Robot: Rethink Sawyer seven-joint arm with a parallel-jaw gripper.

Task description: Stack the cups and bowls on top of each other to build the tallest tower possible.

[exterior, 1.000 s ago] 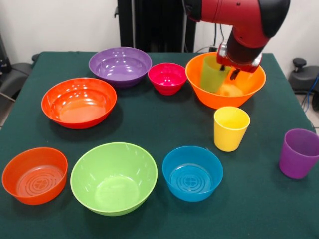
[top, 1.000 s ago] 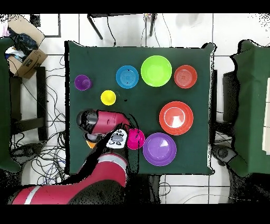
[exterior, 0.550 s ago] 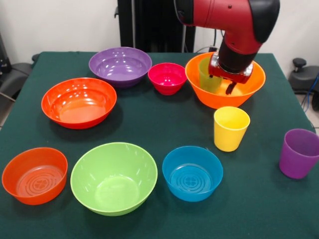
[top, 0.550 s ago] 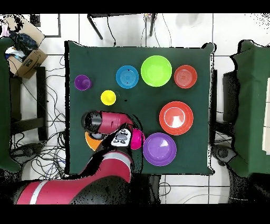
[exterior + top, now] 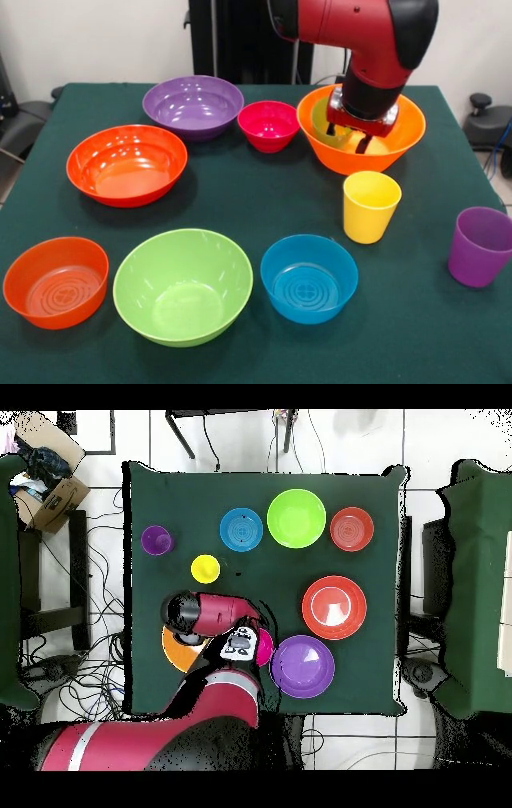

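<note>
The green cup [image 5: 326, 120] is seen upright inside the big orange bowl [image 5: 400, 136], at about 1 o'clock on the bench [image 5: 240, 200] in the front view. The gripper [image 5: 360, 138] is lowered into that bowl just beside the cup; it is parted. The yellow cup [image 5: 370, 206] is placed at the bowl's 6 o'clock, the pink bowl [image 5: 269, 125] at its 9 o'clock.
</note>
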